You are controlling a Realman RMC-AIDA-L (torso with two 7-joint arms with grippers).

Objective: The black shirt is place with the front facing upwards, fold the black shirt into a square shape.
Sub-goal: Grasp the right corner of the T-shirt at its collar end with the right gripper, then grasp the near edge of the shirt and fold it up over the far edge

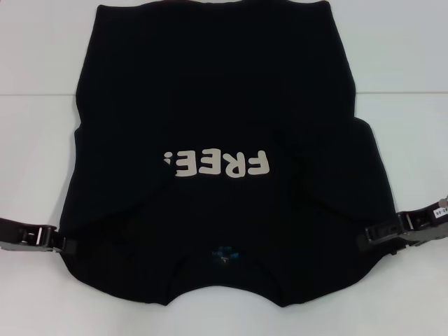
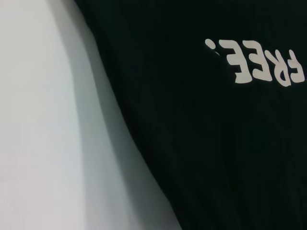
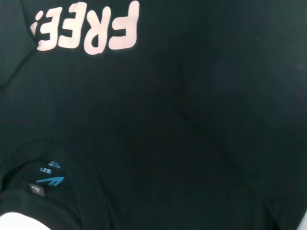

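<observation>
The black shirt [image 1: 210,105] lies flat on the white table [image 1: 42,140], front up, with its collar toward me. The cream "FREE!" lettering [image 1: 217,164] sits mid-chest and the teal neck label [image 1: 225,255] is at the collar. My left gripper [image 1: 61,243] is low at the shirt's left sleeve edge. My right gripper [image 1: 365,236] is at the right sleeve edge. The left wrist view shows the shirt [image 2: 216,143] and its lettering [image 2: 261,64]. The right wrist view shows the shirt [image 3: 192,120], lettering [image 3: 91,31] and label [image 3: 50,181].
Bare white table shows left of the shirt [image 2: 43,120] and a small patch inside the collar [image 3: 14,221]. A table seam runs across behind the sleeves [image 1: 399,93]. The shirt's hem reaches the far edge of the head view.
</observation>
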